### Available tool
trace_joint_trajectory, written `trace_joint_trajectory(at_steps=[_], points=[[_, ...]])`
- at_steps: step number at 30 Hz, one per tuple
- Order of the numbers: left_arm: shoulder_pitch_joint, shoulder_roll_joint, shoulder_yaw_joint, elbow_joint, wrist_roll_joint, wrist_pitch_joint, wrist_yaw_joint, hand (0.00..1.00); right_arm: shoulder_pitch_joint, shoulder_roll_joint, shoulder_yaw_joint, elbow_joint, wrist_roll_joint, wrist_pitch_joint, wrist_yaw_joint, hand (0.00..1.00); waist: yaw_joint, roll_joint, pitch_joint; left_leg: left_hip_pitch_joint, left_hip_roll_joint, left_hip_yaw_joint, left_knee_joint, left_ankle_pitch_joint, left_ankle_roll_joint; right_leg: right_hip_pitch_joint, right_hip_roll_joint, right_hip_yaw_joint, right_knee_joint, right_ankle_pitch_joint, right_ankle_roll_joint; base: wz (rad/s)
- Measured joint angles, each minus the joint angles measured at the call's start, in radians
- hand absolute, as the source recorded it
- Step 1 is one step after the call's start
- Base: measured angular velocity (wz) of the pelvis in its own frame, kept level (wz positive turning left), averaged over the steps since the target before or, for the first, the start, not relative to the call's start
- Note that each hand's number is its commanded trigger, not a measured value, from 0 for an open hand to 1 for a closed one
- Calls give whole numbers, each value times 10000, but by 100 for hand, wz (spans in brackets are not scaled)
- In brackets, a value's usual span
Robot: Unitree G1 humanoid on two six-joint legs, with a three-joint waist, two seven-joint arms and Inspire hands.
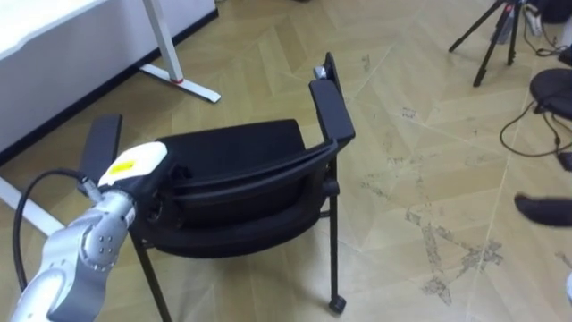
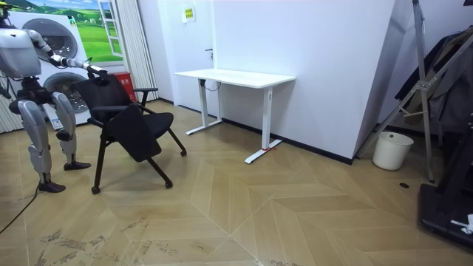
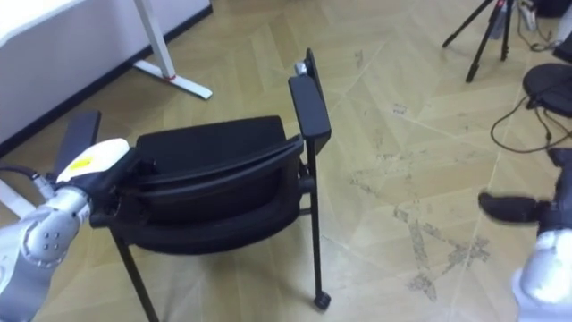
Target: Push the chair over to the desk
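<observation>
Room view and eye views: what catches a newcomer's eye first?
A black chair stands mid-floor, the robot's left hand resting on its backrest at lower left. In the room view, a white desk stands beyond it by the wall.

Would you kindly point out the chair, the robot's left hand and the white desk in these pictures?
chair [image 1: 237,148], left eye view, on its broad black panel.
left hand [image 1: 134,164], left eye view, on the back of the hand.
white desk [image 2: 236,76], room view, on its tabletop.
</observation>
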Motion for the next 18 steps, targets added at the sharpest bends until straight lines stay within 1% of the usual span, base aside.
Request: trace_joint_trajectory(at_steps=[3, 6, 8, 12, 16, 17, 18], points=[[69, 2, -62, -36, 43, 0, 93, 100, -1, -1, 352, -700, -138, -15, -9, 0, 80, 2, 3, 46, 3, 86, 0, 0, 0, 3, 11, 90, 24, 1, -2, -10], [93, 0, -87, -51, 198, -95, 231, 100, -5, -5, 845, -1122, -926, -32, 4, 0, 197, -40, 46, 128, 17, 99, -12, 0, 0, -11, 25, 120, 94, 0, -3, -7], [20, -1, -90, -68, 189, -136, 278, 100, -6, -9, 1022, -1248, -1336, -32, 70, 0, 231, -53, 61, 114, 19, 97, -24, 0, 0, -25, 25, 116, 94, 0, -3, 0], [-86, 1, -162, -102, 187, -151, 282, 100, -6, -92, 1194, -1470, -1601, -33, 417, 0, 281, -56, 71, 77, 21, 97, -112, 0, 0, -40, 28, 78, 70, 0, -2, 2], [-73, 9, -180, -168, 196, -198, 283, 100, -18, -205, 1385, -1598, -2365, -27, 903, 0, 339, -65, 73, 69, 21, 95, -148, 0, 0, -42, 31, 67, 23, 0, -2, 0], [-68, 14, -184, -164, 193, -236, 288, 100, -33, -295, 1466, -1598, -2639, -28, 1055, 0, 354, -66, 73, 66, 21, 93, -144, 0, 0, -32, 32, 57, 2, 0, -3, 0], [-67, 42, -181, -127, 171, -343, 292, 100, -34, -487, 1650, -1599, -2918, -29, 1220, 0, 373, -67, 73, 78, 21, 91, -140, 0, -1, -17, 32, 57, -21, 3, -7, 0]])
